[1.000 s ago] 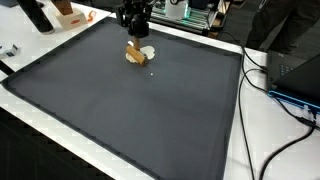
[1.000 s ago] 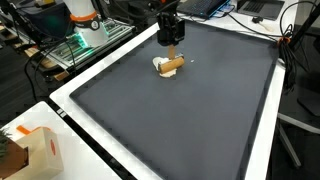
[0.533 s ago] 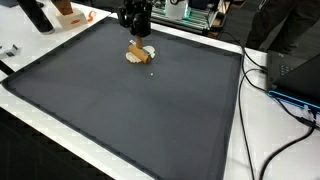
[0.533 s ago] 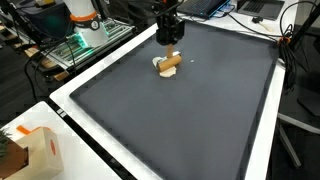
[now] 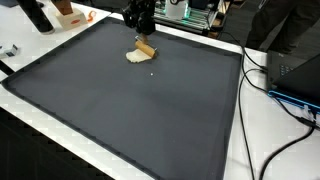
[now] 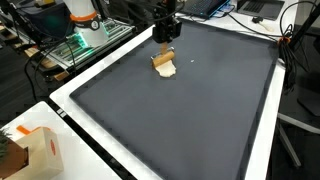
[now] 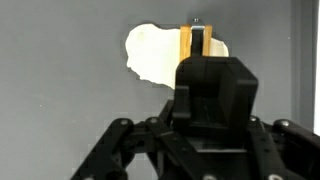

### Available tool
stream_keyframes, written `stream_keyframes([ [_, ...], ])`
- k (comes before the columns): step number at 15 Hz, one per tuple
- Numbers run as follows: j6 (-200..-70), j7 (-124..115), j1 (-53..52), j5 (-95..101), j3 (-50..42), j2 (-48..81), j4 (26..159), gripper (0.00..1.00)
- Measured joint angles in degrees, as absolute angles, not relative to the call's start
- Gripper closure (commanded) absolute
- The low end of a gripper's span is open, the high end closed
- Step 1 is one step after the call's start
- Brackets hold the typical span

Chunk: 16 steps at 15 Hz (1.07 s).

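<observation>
My gripper (image 5: 142, 38) hangs over the far part of a dark grey mat (image 5: 130, 110), shut on a small tan wooden roller (image 5: 146, 47). The roller rests on a flat white patch (image 5: 136, 57) lying on the mat. Both exterior views show the gripper (image 6: 165, 46) with the roller (image 6: 163, 59) over the white patch (image 6: 168, 71). In the wrist view the gripper's black body fills the lower half; above it the roller (image 7: 185, 45) and the white patch (image 7: 150, 55) show against the mat. Most of the fingers are hidden.
A white table border (image 5: 240, 120) runs round the mat. Black cables (image 5: 262, 75) and a dark device (image 5: 300, 75) lie to one side. An orange and white box (image 6: 40, 150) stands at a near corner; equipment (image 6: 85, 25) stands beyond the far edge.
The roller lay on the white patch a second ago; it has since shifted slightly, held in my gripper. The patch stays on the mat.
</observation>
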<state>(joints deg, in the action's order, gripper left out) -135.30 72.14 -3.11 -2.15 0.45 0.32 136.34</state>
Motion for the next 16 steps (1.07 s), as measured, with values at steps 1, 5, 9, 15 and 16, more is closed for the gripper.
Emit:
stream_keyframes([
  [1, -134.1, 72.1, -3.1, -2.2, 0.5, 0.5, 136.0, 0.76],
  [5, -130.0, 72.3, -3.1, -2.2, 0.8, 1.1, 134.8, 0.76],
  [9, -126.5, 72.5, -3.1, -2.2, 1.1, 1.8, 133.9, 0.76],
  [15, -124.4, 72.6, -3.0, -2.2, 1.2, 2.6, 133.0, 0.76],
  [16, -124.4, 72.6, -3.0, -2.2, 1.2, 2.6, 133.0, 0.76],
])
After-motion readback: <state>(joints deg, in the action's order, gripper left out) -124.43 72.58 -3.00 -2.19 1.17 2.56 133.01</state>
